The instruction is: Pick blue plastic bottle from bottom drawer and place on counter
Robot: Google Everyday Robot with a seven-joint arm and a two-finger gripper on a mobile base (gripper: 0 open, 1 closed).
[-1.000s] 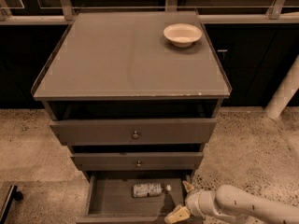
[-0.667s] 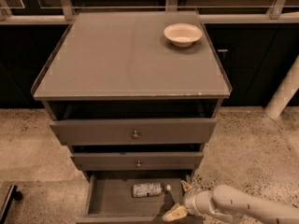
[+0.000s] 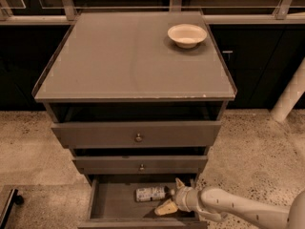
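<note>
The blue plastic bottle [image 3: 150, 193] lies on its side on the floor of the open bottom drawer [image 3: 114, 205], its cap end pointing right. My gripper [image 3: 170, 195] reaches into the drawer from the right, just at the bottle's cap end. Its fingers are spread, one [image 3: 179, 182] behind and one [image 3: 165, 208] in front of the cap end, and not closed on the bottle. The grey counter [image 3: 124, 56] is the cabinet top above.
A cream round bowl [image 3: 187, 34] stands at the counter's back right. Two wider knobbed drawers [image 3: 138, 136] overhang the bottom drawer. A white pillar [image 3: 289, 94] stands at the right. A dark object [image 3: 9, 205] sits on the speckled floor at the lower left.
My gripper has moved a little to the left, closer to the bottle's cap end. The bottle and bowl have not moved.
</note>
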